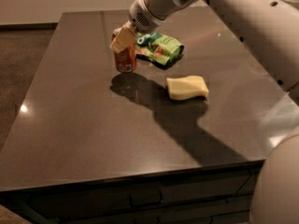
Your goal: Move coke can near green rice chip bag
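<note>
The coke can [125, 61] is red-orange with a white label patch near its base. It is held upright just above the far middle of the dark table [84, 125]. My gripper [122, 38] is shut on the can's top, with a tan finger [122, 40] over its upper part. The green rice chip bag [160, 48] lies flat just right of the can, a small gap between them. The arm reaches in from the upper right.
A pale yellow wavy-edged block [188, 87] lies right of centre, in front of the bag. The arm's shadow falls across the table's middle. Drawers show below the table's front edge [140, 171].
</note>
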You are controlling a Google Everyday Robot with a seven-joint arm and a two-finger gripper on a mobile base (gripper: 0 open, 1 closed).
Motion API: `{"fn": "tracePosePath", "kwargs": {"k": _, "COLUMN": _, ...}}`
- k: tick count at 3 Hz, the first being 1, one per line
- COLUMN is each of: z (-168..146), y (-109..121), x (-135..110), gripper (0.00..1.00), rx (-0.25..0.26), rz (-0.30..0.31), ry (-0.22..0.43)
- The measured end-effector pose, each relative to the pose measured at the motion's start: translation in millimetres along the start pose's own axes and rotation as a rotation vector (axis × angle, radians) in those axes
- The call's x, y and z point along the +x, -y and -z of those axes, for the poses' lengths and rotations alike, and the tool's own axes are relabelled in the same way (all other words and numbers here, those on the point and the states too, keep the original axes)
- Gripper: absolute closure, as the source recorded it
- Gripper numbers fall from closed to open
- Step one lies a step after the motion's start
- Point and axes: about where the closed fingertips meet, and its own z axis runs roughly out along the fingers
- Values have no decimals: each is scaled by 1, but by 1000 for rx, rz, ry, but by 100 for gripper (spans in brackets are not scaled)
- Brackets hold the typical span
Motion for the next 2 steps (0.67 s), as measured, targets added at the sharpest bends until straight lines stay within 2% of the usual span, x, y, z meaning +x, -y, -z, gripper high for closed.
{"fn": "tracePosePath", "kwargs": {"k": 1, "z": -10, "y": 15, "x": 12, "gripper": 84, "rx": 6, "rz": -24, "ry": -26}}
{"fn": "tracePosePath", "kwargs": {"k": 2, "z": -13, "y": 25, "x": 23, "gripper": 61, "rx": 32, "rz": -48, "ry": -22}}
